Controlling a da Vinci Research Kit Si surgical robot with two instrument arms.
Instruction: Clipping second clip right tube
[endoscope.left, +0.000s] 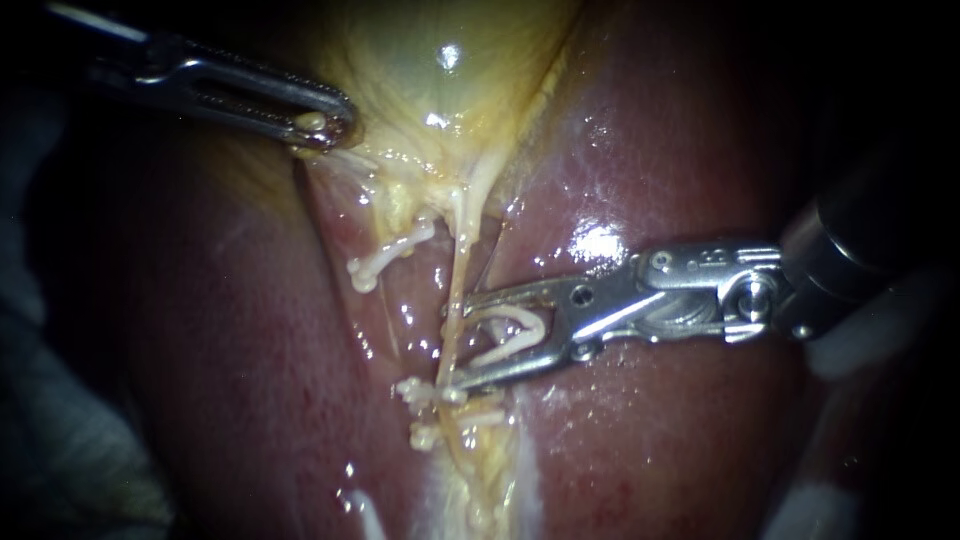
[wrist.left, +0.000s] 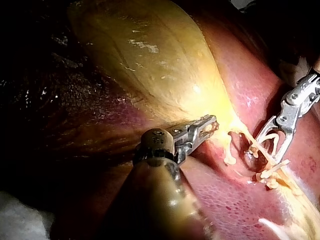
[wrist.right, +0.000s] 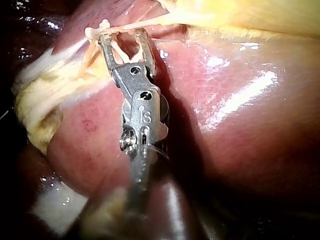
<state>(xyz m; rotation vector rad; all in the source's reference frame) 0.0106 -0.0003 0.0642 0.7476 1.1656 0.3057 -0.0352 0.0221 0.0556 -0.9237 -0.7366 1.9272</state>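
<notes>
Right instrument holds its jaws wide apart, an open white clip seated against both, with the tips at the tube. Just beyond the lower tip, lower clips crowd the tube. Above the tips, bare tube runs up to the gallbladder. Wet, glossy liver flanks it on both sides. Well apart, the left instrument has its jaws closed on the gallbladder's edge. Only the right wrist view shows the tube crossing both tips head-on. Only the left wrist view shows the gallbladder's long yellow swell.
</notes>
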